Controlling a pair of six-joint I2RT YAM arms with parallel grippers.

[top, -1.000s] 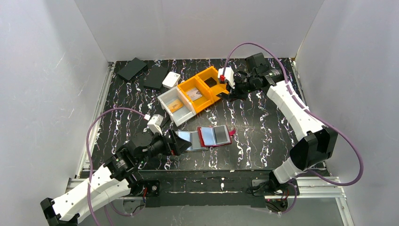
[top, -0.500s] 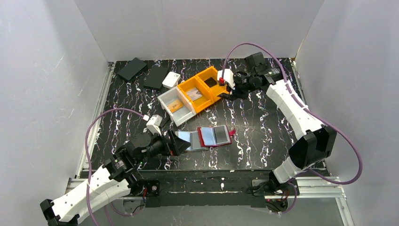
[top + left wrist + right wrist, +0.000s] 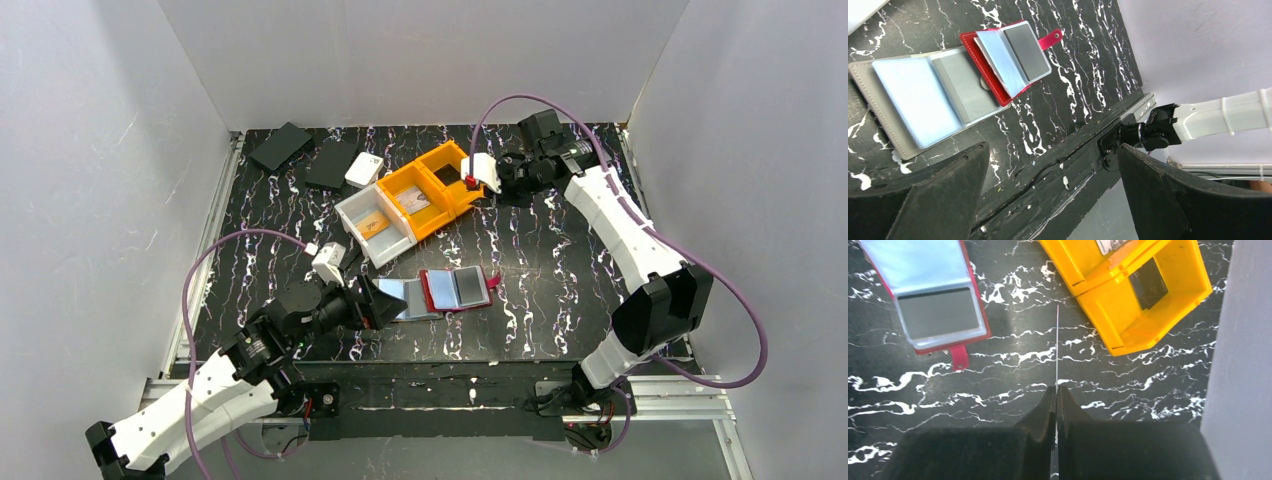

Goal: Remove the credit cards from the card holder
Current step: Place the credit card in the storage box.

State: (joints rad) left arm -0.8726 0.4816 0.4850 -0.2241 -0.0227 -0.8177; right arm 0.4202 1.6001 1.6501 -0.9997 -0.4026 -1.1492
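Note:
A red card holder [image 3: 457,288] lies open on the black marbled table, its clear sleeves showing grey cards; it also shows as the red card holder [image 3: 1015,52] and the red card holder [image 3: 935,305]. A grey card holder [image 3: 410,298] lies open beside it on the left. My left gripper [image 3: 385,305] hovers open just left of the holders; its jaws stand wide with nothing between them. My right gripper [image 3: 500,187] is by the yellow bins, shut on a credit card [image 3: 1057,350] seen edge-on as a thin pale line.
Two joined yellow bins [image 3: 470,196] hold a black card [image 3: 1154,284] and a printed card. A white bin [image 3: 350,212] next to them holds an orange card [image 3: 373,224]. Black cases [image 3: 280,145] and a small white box [image 3: 364,169] lie at the back left.
My right gripper has risen and turned a little beside the yellow bin, still shut on the card. The left arm has barely moved.

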